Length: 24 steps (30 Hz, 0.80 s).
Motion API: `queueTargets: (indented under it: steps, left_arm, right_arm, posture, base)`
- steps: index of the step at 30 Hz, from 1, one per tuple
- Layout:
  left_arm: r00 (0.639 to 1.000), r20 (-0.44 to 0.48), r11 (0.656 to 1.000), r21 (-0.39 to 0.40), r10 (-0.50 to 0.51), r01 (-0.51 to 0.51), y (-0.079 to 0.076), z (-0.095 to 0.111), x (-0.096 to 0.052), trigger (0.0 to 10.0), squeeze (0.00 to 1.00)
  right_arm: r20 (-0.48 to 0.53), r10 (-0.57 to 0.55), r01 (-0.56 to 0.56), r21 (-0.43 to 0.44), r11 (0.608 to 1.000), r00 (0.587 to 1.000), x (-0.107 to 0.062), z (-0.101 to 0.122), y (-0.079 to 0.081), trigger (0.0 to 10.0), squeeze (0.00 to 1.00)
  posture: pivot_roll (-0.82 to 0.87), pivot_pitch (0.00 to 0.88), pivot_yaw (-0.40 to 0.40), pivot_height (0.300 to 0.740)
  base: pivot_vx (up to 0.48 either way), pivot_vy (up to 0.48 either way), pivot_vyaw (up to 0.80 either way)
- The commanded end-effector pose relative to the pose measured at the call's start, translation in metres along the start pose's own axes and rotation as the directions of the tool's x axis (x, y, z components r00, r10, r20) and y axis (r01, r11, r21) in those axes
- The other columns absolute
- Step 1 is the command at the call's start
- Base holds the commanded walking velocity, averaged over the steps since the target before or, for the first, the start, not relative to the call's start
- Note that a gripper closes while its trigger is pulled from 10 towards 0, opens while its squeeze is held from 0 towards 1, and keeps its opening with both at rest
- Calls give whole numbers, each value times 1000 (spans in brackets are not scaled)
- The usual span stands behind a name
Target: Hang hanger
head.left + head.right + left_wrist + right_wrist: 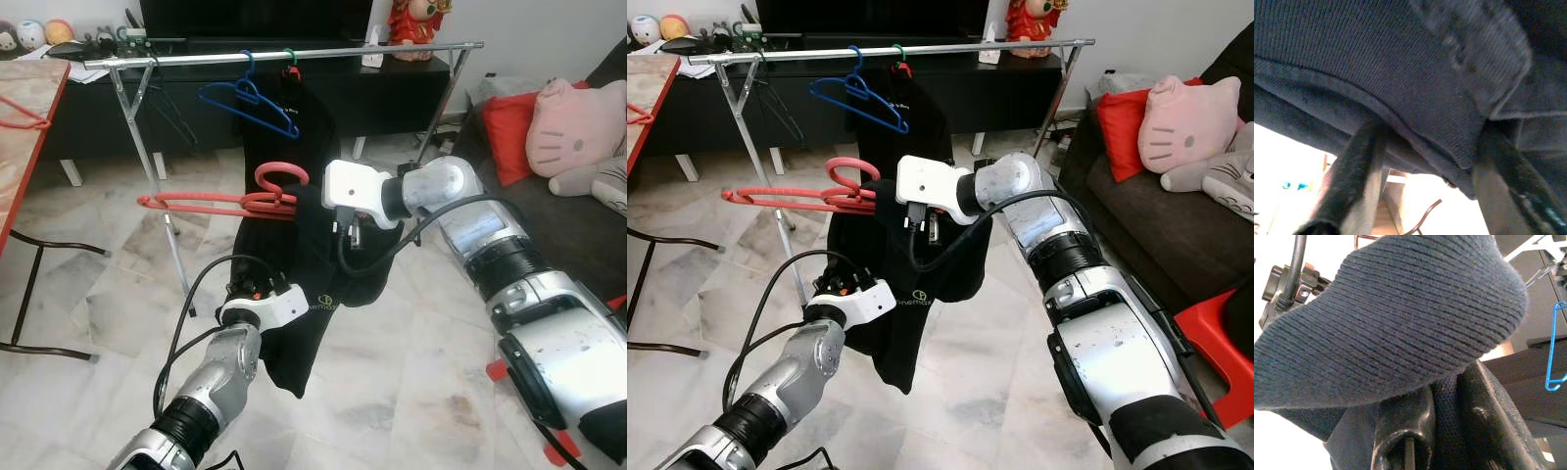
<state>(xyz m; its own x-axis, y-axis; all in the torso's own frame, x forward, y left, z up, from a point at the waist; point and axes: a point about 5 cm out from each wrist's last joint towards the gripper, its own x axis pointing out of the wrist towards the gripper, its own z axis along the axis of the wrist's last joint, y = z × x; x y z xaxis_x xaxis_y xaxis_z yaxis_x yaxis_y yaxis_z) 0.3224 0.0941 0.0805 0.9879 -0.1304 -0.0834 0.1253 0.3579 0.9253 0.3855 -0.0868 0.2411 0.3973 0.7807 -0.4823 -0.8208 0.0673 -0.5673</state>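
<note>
Two grippers, both buried in one dark garment, in front of a metal clothes rail.

- Red hanger (220, 203): held level in mid-air at about 10 o'clock from the right wrist, hook curled upward, its right end inside the black cloth; below and in front of the rail, not on it.
- Black garment (313, 294): draped over the red hanger's right end, hanging down between the two arms.
- Right gripper (1449, 431): at the top of the garment beside the hanger's hook; in the wrist view its black fingers (1493, 416) stand close together with dark ribbed cloth pinched between them.
- Left gripper (1425, 161): under the garment's lower part, at 7 o'clock from the right wrist; its fingers (1352, 176) stand apart with the cloth's hem lying across them.
- Clothes rail (392, 49): runs across the far side at 12 o'clock, on slanted legs.
- Blue hanger (250, 103): hooked on the rail, empty.
- Second dark garment (294, 108): hanging on the rail just right of the blue hanger.
- Sofa (588, 225): at 3 o'clock, with a red cushion (505, 132) and a pink cat-face pillow (578, 127).
</note>
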Motion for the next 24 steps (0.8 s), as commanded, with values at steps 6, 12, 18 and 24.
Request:
queueTargets:
  steps: [6, 12, 18, 24]
  left_arm:
    - [1000, 6, 1000, 20, -3, 3, -1, 1, 2, 0, 0]
    - [1000, 1, 1000, 20, -2, 2, 0, 0, 3, 0, 0]
    - [1000, -8, 1000, 21, -1, 1, 0, -3, 3, 0, 0]
    - [998, -51, 999, -27, 22, -24, 5, -12, 2, 0, 0]
  right_arm:
    - [37, -20, 21, -28, 999, 999, -6, 9, -5, 0, 0]
    - [40, -18, 19, -30, 999, 999, -6, 9, -4, 0, 0]
    - [41, -16, 17, -28, 999, 999, -6, 9, -3, 0, 0]
    - [42, -10, 11, -21, 1000, 999, -7, 7, -1, 0, 0]
  posture:
    - [0, 0, -132, 716]
    - [1, 0, -132, 716]
    - [1, 0, -131, 716]
    - [1, 0, -130, 716]
  base:
    - [0, 0, 0]
    - [0, 0, 0]
    - [0, 0, 0]
    - [0, 0, 0]
